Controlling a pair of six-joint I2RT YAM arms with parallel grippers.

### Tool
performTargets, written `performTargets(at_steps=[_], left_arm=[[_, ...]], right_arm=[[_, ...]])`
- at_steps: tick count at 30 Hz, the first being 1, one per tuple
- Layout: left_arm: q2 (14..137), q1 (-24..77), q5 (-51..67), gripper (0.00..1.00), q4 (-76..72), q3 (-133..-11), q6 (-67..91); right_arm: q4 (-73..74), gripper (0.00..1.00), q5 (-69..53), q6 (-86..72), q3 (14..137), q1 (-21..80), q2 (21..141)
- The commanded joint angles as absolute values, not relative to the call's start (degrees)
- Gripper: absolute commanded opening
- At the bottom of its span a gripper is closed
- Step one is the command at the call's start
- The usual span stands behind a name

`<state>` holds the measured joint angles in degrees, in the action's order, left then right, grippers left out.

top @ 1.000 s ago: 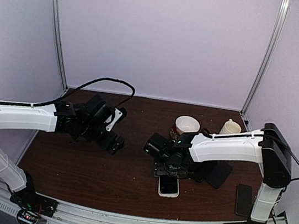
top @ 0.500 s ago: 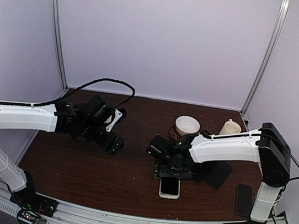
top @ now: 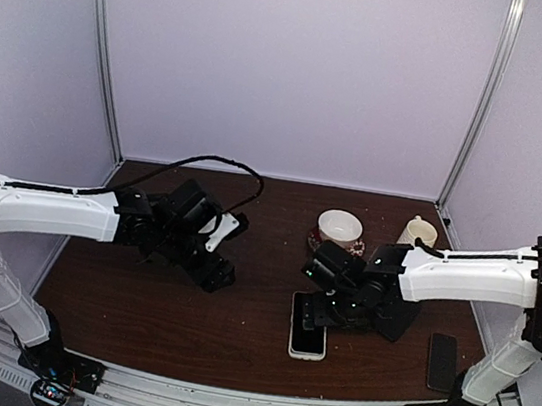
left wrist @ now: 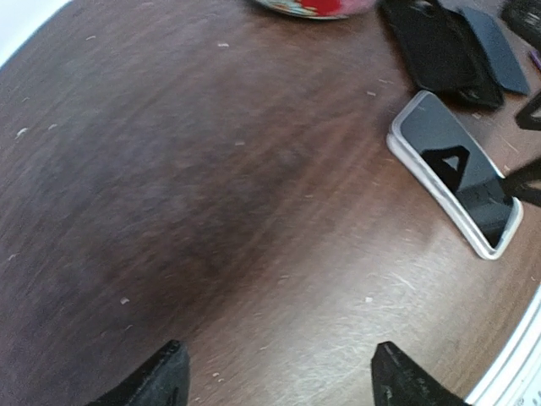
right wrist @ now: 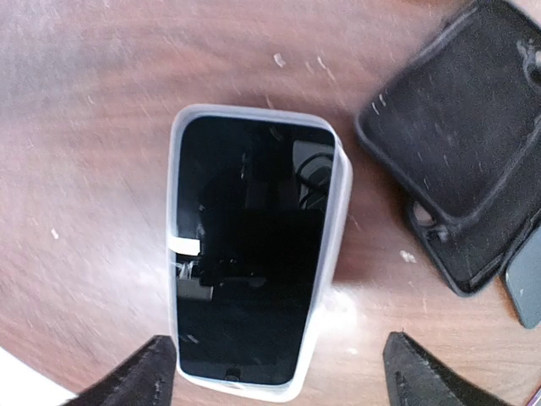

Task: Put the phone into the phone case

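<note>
The phone (right wrist: 249, 254) with a black screen lies flat inside a clear whitish phone case (right wrist: 331, 245) on the brown table; it shows near the front centre in the top view (top: 307, 336) and at the right of the left wrist view (left wrist: 456, 173). My right gripper (right wrist: 279, 372) is open and empty, just above the phone, its fingertips either side of the phone's near end. My left gripper (left wrist: 279, 381) is open and empty over bare table, left of the phone; it also shows in the top view (top: 216, 274).
A black case (right wrist: 473, 144) lies open to the right of the phone. A patterned bowl (top: 339, 227) and a white cup (top: 417, 231) stand behind. Another dark phone (top: 442, 361) lies at the front right edge.
My right gripper has moved slightly right, still above the phone in its case. My left gripper has shifted right toward the centre.
</note>
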<state>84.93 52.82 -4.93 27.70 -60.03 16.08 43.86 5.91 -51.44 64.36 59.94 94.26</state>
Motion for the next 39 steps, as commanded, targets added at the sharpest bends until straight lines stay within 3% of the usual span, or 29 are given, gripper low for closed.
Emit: performTargets(at_steps=[1,5,11,16,21,26,39], left_arm=[[88.6,53.8,6.7,0.71,24.9,-63.7,15.4],[95.9,56.4,14.9,0.51,22.6,-67.8,17.6],[109.7,60.1,17.0,0.48,24.6,-77.6,16.7],[115.5,60.0,15.3,0.39,25.6,-83.0,17.0],[117.0,59.9,15.4,0.38,24.3,-84.5,18.1],[119.1,58.4,16.6,0.28,23.0,-85.1,20.3],[127.3,58.2,20.8,0.2,25.0,-92.0,19.2]], right_arm=[[38.4,0.78,0.2,-52.4,58.2,58.9,92.4],[32.2,0.66,-5.0,-52.7,54.5,57.1,92.5],[25.3,0.66,-8.4,-51.9,48.5,54.6,89.8],[17.1,0.66,-12.2,-49.0,42.1,50.2,85.1],[12.2,0.58,-15.5,-46.3,41.0,46.5,86.6],[10.3,0.52,-17.2,-44.7,40.8,44.5,88.9],[0.2,0.33,-22.4,-44.6,37.4,44.8,90.6]])
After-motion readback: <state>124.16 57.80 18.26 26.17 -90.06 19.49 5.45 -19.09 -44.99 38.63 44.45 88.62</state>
